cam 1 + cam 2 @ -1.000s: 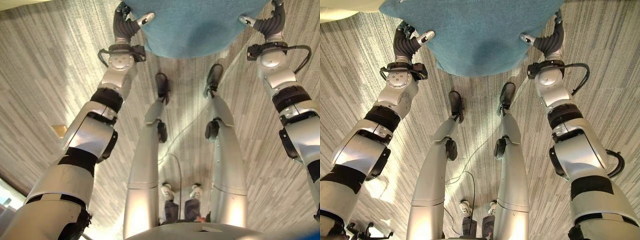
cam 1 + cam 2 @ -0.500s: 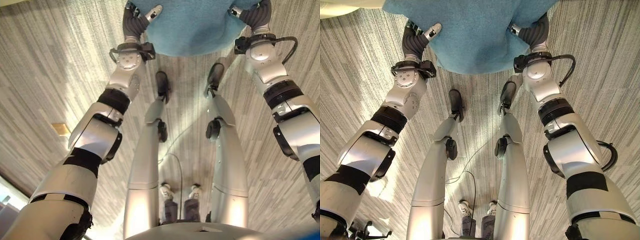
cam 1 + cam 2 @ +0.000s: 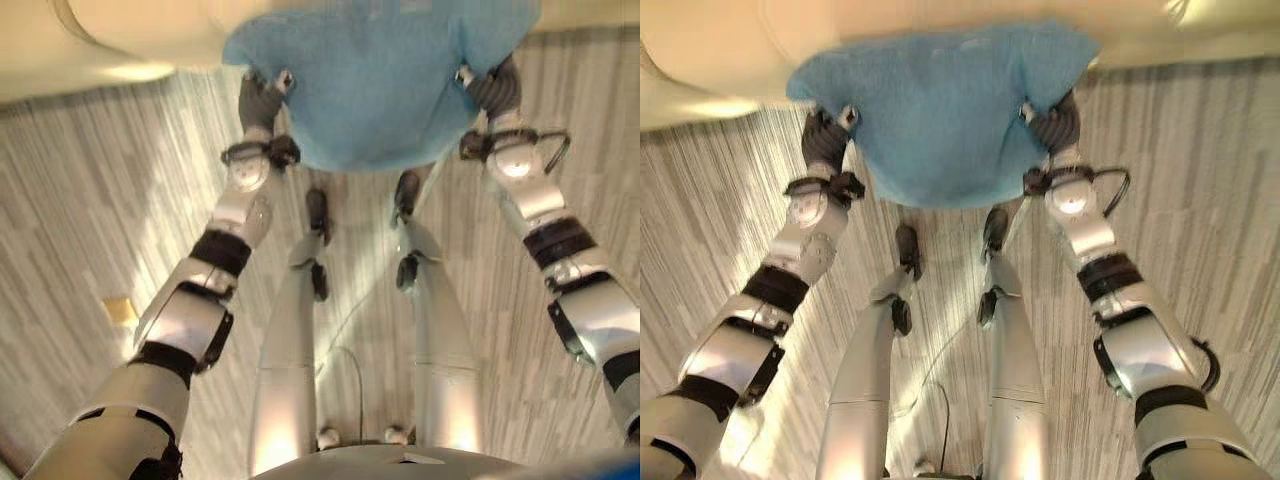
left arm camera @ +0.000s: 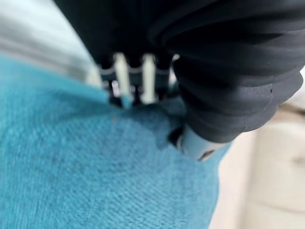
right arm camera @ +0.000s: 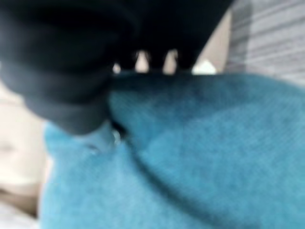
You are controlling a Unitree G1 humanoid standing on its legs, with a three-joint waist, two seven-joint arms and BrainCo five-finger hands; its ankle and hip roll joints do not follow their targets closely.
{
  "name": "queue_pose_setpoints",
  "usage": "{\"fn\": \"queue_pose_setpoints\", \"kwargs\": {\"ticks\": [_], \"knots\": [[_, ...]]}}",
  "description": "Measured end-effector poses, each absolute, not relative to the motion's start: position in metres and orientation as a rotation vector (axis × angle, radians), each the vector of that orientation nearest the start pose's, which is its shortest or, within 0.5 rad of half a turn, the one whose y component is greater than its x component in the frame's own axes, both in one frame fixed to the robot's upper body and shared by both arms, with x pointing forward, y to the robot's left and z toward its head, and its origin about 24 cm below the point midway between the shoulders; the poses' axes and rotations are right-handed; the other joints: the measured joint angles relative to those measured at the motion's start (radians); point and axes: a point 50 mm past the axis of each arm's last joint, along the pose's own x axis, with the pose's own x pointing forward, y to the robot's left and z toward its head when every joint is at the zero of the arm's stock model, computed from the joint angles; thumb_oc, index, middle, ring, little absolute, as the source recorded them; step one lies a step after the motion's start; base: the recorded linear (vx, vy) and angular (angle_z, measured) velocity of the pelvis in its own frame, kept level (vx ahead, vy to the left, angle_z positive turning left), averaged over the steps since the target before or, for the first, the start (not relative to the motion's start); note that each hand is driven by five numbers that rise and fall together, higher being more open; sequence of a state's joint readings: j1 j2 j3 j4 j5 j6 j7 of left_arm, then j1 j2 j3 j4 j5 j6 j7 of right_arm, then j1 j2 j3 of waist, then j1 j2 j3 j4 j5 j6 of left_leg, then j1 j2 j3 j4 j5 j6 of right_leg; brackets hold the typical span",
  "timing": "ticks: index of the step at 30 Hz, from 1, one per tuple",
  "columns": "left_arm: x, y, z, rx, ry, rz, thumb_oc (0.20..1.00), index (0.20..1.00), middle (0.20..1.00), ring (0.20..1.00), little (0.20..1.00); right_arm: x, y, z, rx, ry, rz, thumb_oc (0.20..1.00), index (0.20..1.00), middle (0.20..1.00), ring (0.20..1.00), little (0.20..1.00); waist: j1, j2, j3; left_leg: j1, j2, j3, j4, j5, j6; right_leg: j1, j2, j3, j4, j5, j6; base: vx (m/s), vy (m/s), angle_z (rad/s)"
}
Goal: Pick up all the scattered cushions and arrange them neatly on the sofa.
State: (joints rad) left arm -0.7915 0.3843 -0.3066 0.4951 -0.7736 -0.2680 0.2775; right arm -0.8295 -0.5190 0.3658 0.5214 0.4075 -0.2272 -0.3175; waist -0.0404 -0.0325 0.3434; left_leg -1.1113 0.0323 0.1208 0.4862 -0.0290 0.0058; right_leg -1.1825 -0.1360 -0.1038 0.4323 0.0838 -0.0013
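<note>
Now both arms are reaching forward with a blue cushion [image 3: 940, 120] pinched between them, carried above the striped carpet floor [image 3: 80, 220] and right at the front edge of the cream sofa [image 3: 720, 40], which is running along the far side of the scene. The left robot hand [image 3: 262, 95] is gripping the cushion's left edge: in its wrist view the fingers [image 4: 123, 71] are sinking into the fabric on one face while the thumb is pressing in from the other, so it is clamped on the cushion. The right robot hand [image 3: 1052, 122] is doing the same on the opposite edge, thumb dug into the cloth and fingers wrapping over the rim. The cushion is looking soft and light, its woven cover dimpling wherever a finger is pressing, so it is likely to sag and fold if held at one side alone. Gripping it at two opposite edges, as here, seems the sound choice; the textured fabric is probably giving plenty of friction and little risk of slipping.
</note>
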Motion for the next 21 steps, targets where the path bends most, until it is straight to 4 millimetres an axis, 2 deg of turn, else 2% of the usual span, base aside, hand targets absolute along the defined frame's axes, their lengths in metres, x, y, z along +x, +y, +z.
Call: {"fn": "queue_pose_setpoints", "kwargs": {"ticks": [2,3,6,9,15,16,18,21], "knots": [[0.371,0.152,0.181,-0.331,-0.369,-0.013,0.2,0.2,0.2,0.2,0.2,0.37,-0.176,0.194,-0.169,-0.454,-0.052,0.2,0.2,0.2,0.2,0.2,-0.002,0.0,-0.002,0.033,-0.001,-0.002,-0.015,0.0,-0.001,0.035,0.002,-0.001,-0.017,0.001,0.001,-0.02,-0.087,-0.02],[0.362,0.153,0.168,-0.364,-0.361,-0.027,0.2,0.2,0.2,0.2,0.2,0.361,-0.179,0.181,-0.181,-0.447,-0.033,0.2,0.2,0.2,0.2,0.2,-0.01,-0.001,-0.002,0.126,-0.004,-0.003,-0.067,0.004,-0.007,0.124,0.006,-0.004,-0.059,0.005,0.006,-0.01,-0.066,-0.04],[0.356,0.152,0.155,-0.4,-0.339,-0.026,0.2,0.2,0.2,0.2,0.2,0.353,-0.181,0.169,-0.181,-0.432,-0.031,0.2,0.2,0.2,0.2,0.2,-0.007,-0.001,-0.001,0.22,-0.005,-0.008,-0.121,0.015,-0.006,0.213,0.009,-0.014,-0.095,0.004,0.002,-0.02,-0.042,0.01],[0.339,0.154,0.124,-0.396,-0.272,-0.036,0.2,0.2,0.2,0.2,0.2,0.337,-0.182,0.139,-0.187,-0.371,-0.017,0.2,0.2,0.2,0.2,0.2,-0.009,-0.001,-0.009,0.403,-0.001,-0.022,-0.226,0.038,-0.017,0.384,0.021,-0.043,-0.161,0.006,-0.007,0.02,-0.101,0.07],[0.311,0.158,0.082,-0.386,-0.169,-0.014,0.2,0.2,0.2,0.2,0.2,0.309,-0.18,0.093,-0.198,-0.248,0.003,0.2,0.2,0.2,0.2,0.2,-0.004,0.001,-0.025,0.708,0.013,-0.045,-0.369,0.056,-0.042,0.681,0.044,-0.076,-0.252,-0.022,-0.004,0.13,-0.093,0.08],[0.306,0.158,0.073,-0.372,-0.143,-0.025,0.2,0.2,0.2,0.2,0.2,0.303,-0.182,0.084,-0.207,-0.221,0.004,0.2,0.2,0.2,0.2,0.2,-0.005,0.001,-0.032,0.774,0.02,-0.05,-0.398,0.058,-0.044,0.749,0.055,-0.082,-0.279,-0.024,-0.001,0.16,-0.097,0.1],[0.296,0.162,0.059,-0.347,-0.099,-0.022,0.2,0.2,0.2,0.2,0.2,0.296,-0.184,0.073,-0.232,-0.187,0.019,0.2,0.2,0.2,0.2,0.2,-0.006,0.003,-0.093,0.822,0.029,-0.051,-0.431,0.051,-0.056,0.798,0.066,-0.086,-0.308,-0.033,0.004,0.14,-0.104,0.02],[0.291,0.16,0.05,-0.318,-0.065,-0.037,0.2,0.2,0.2,0.2,0.2,0.287,-0.188,0.066,-0.229,-0.161,0.017,0.2,0.2,0.2,0.2,0.2,-0.011,0.005,-0.128,0.891,0.041,-0.064,-0.447,0.055,-0.059,0.892,0.084,-0.102,-0.362,-0.032,0.002,0.1,-0.098,0.1]]}}
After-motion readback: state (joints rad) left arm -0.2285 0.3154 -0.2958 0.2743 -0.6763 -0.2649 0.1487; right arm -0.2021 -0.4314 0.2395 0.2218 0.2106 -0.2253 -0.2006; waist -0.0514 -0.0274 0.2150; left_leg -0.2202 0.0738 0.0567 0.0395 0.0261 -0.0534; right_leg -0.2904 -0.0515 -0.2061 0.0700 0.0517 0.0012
